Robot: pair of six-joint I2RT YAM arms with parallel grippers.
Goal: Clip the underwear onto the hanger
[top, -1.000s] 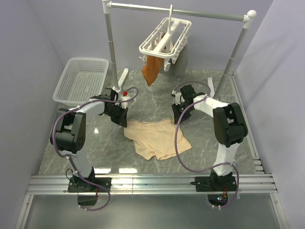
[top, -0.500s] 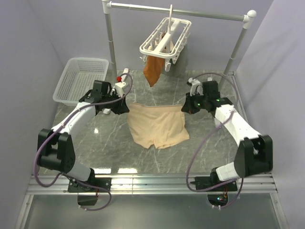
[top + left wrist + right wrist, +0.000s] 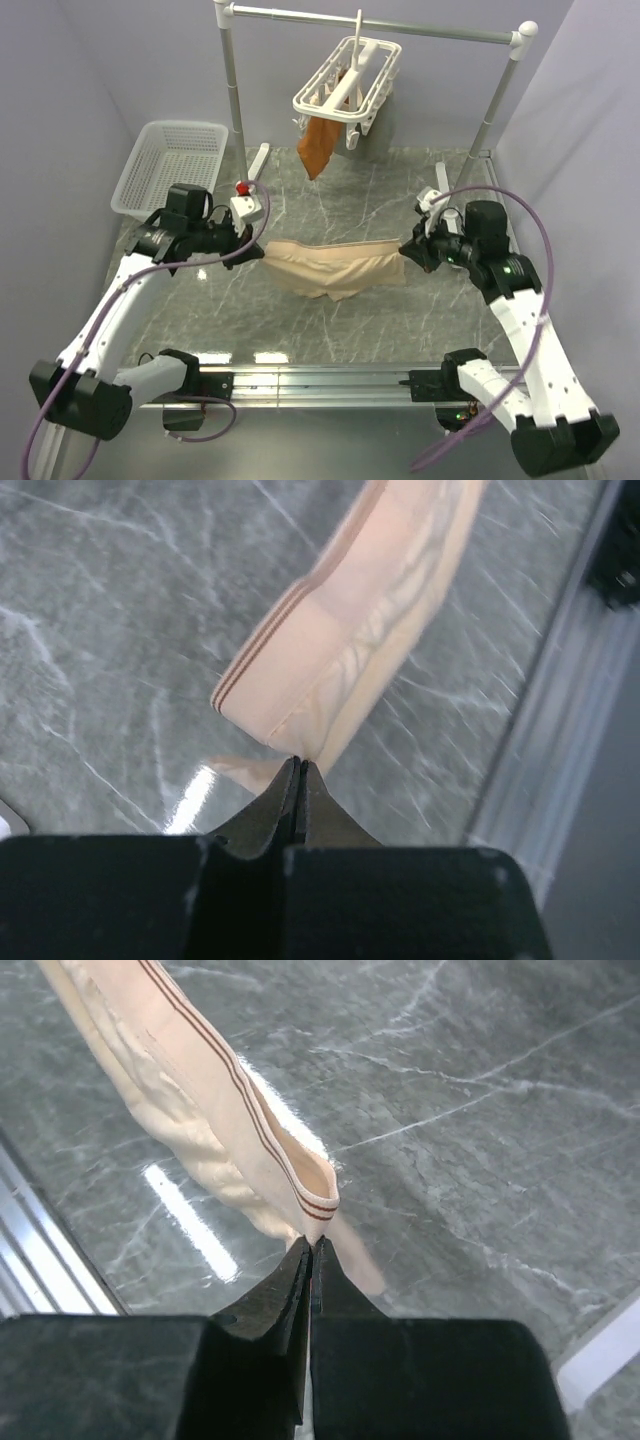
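Observation:
The pale beige underwear [image 3: 335,267] hangs stretched between my two grippers above the marble table, its waistband with thin dark stripes on top. My left gripper [image 3: 260,251] is shut on the underwear's left waistband corner [image 3: 300,742]. My right gripper [image 3: 405,250] is shut on the right waistband corner [image 3: 315,1210]. The white hanger [image 3: 346,85], a rectangular frame with dangling clips, hangs by its hook from the rail [image 3: 400,27] at the back, well above and behind the underwear. A rust-orange garment [image 3: 317,147] is clipped under the hanger.
A white mesh basket [image 3: 170,168] stands at the back left. The white rail's two posts [image 3: 234,95] [image 3: 492,110] stand at the back. A metal track [image 3: 320,380] runs along the near table edge by the arm bases.
Both grippers lifted the underwear off the table and drew apart and nearer, stretching it flat between them; before it lay crumpled, then spread, on the marble.

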